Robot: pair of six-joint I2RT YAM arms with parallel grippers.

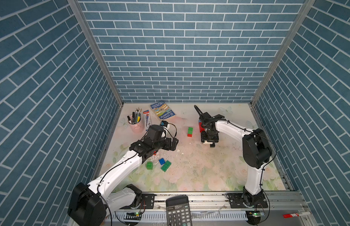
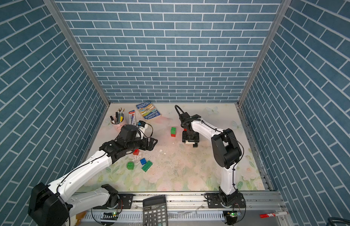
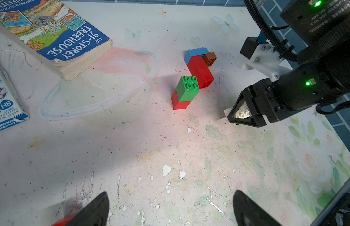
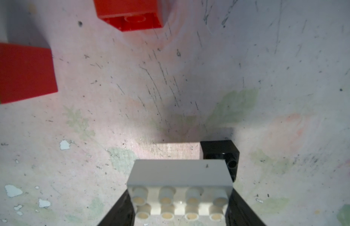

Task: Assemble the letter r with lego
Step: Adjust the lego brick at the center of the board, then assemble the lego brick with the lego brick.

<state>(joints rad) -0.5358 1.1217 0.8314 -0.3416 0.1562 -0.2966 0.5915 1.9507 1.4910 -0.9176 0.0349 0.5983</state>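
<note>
White plastic fills the right pincer (image 3: 245,117): it is closed on the white brick (image 4: 180,187), an oblong one, low over the tabletop (image 1: 209,172) right of its middle. A black brick (image 4: 221,154) lies just beside it. Near the middle a green-on-red stack (image 1: 190,132) stands upright, and a joined piece (image 3: 199,68) of red, light blue and brown bricks lies beside it. The left pincer (image 3: 171,210) hangs wide and empty just left of the table's middle, close to a red brick (image 2: 136,151). A blue brick (image 1: 161,161), a green brick (image 1: 149,165) and a green oblong brick (image 1: 166,166) lie nearby.
</note>
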